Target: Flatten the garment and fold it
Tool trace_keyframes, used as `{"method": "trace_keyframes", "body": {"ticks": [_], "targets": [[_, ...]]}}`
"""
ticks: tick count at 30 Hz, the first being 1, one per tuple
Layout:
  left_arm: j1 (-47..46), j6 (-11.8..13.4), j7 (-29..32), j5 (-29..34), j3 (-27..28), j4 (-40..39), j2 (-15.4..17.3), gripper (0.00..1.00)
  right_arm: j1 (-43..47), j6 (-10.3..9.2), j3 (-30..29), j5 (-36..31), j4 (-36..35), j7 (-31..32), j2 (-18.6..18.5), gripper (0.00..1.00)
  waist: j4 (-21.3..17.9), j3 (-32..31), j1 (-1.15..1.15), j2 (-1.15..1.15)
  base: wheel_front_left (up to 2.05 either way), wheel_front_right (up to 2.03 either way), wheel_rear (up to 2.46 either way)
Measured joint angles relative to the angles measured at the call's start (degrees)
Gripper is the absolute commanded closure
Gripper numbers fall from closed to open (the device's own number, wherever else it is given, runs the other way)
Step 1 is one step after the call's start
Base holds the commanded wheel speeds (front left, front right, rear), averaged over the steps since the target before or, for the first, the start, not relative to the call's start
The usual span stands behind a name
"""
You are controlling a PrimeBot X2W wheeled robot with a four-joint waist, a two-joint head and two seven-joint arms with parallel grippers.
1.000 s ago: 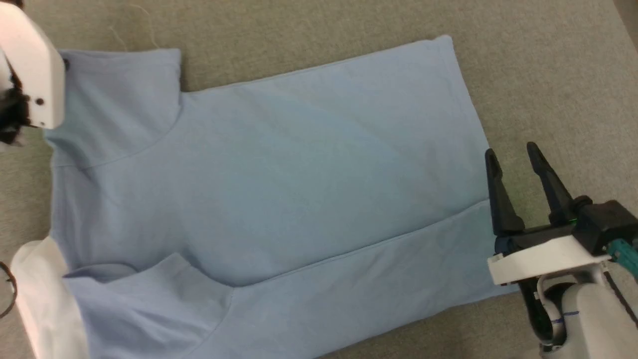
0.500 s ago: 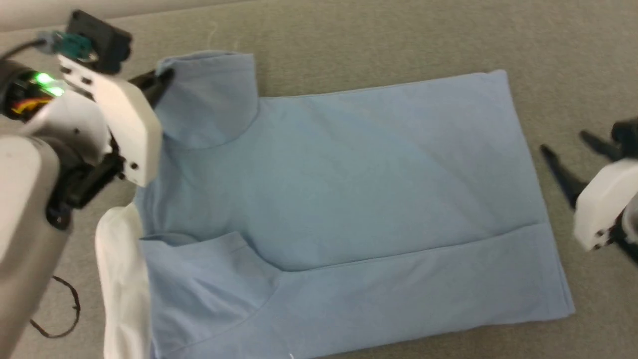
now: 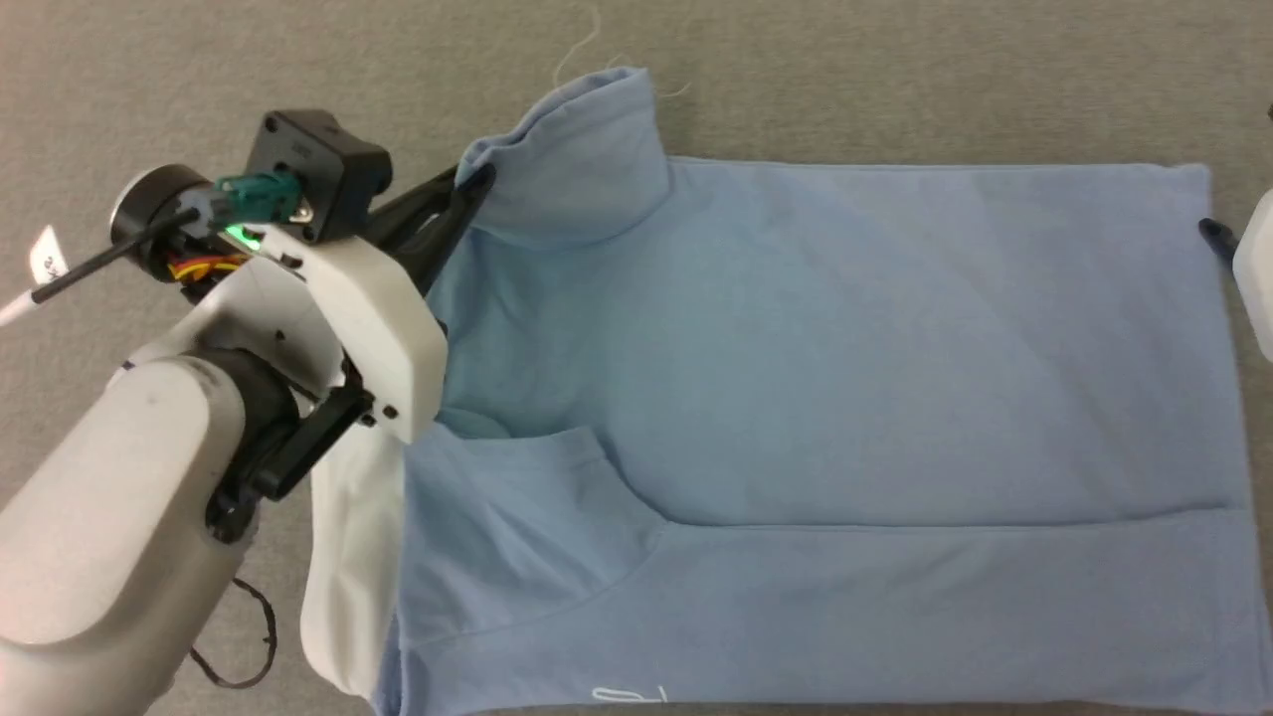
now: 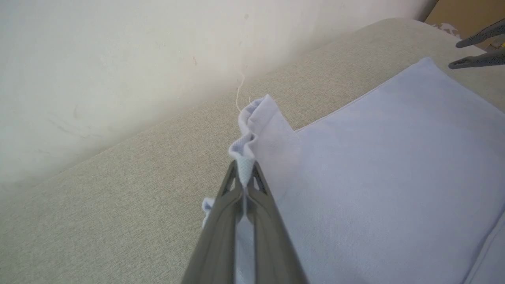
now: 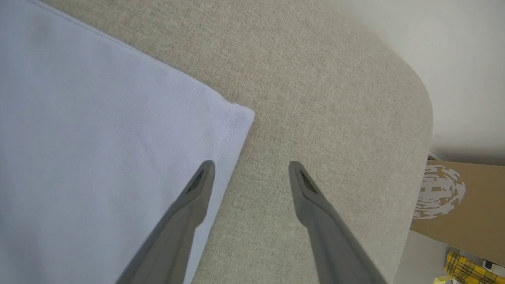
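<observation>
Writing: small white stitched mark [image 3: 629, 693] at near edge of light blue knit short-sleeved polo shirt [image 3: 845, 348], too small to read. White printed emblem on brown cardboard box [image 5: 461, 197] past the upholstery's rounded corner, blurred, not legible. Small white tag [image 3: 45, 261] on left arm's cable, marks unreadable.

Materials, shapes: shirt of fine matte knit, soft. Spread lengthwise across beige coarse-woven upholstered surface [image 3: 895, 80], collar end toward robot's left, hem toward right. Near long side folded over the body along a straight crease, near sleeve tucked in with it. Plain white collar [image 3: 348, 557] poking out at left end. Far sleeve [image 3: 587, 149] raised off the surface, its edge gathered into small ruffles. Loose pale thread [image 4: 238, 92] just beyond that sleeve. Thin black cord loop [image 3: 249, 646] on the upholstery beside the collar. Pale smooth wall [image 4: 118, 51] behind. Yellow plaid item [image 5: 469, 270] below the box, nature unclear.

Arms: left gripper [image 4: 244, 169] clenched on far sleeve's hem edge, thin fold of knit pinched between dark fingertips. Pale forearm reaching diagonally up from lower left of head view. Right gripper [image 5: 251, 167] released, fingers spread wide apart. Poised at far hem corner, one fingertip over the fabric edge, the other over bare upholstery; no contact with cloth.
</observation>
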Motion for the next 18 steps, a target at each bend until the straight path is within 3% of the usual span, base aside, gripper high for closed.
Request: {"method": "trace_keyframes", "body": {"ticks": [11,12,13,14,18], "targets": [[-0.06,-0.55,-1.47,1.98,-3.04,-0.7,-1.96,1.0,-9.0,-0.02,9.54,1.25,11.1,-2.33,-2.02,0.0,4.74,3.8,0.0,0.0,0.0,0.0,0.0],[-0.06,-0.54,-1.54,1.99,-3.21,-0.69,-2.02,1.0,-9.42,-0.03,10.05,2.0,11.82,-2.33,-2.15,0.16,4.97,4.02,0.0,0.0,0.0,0.0,0.0],[-0.05,-0.54,-1.55,2.01,-3.32,-0.65,-2.13,1.0,-9.73,-0.1,10.78,2.8,12.28,-2.3,-2.38,0.79,5.17,4.2,0.0,0.0,0.0,0.0,0.0],[-0.05,-0.54,-1.6,2.08,-3.42,-0.58,-2.23,1.0,-10.1,-0.1,11.62,3.33,12.46,-2.42,-2.72,1.0,5.33,4.32,-0.01,0.0,0.0,0.0,0.0],[-0.02,-0.46,-2.23,2.36,-3.5,0.13,-2.48,1.0,-10.63,-0.03,13.97,5.13,13.71,-5.38,-2.41,1.0,5.35,3.99,0.0,0.0,0.0,0.0,0.0]]}}
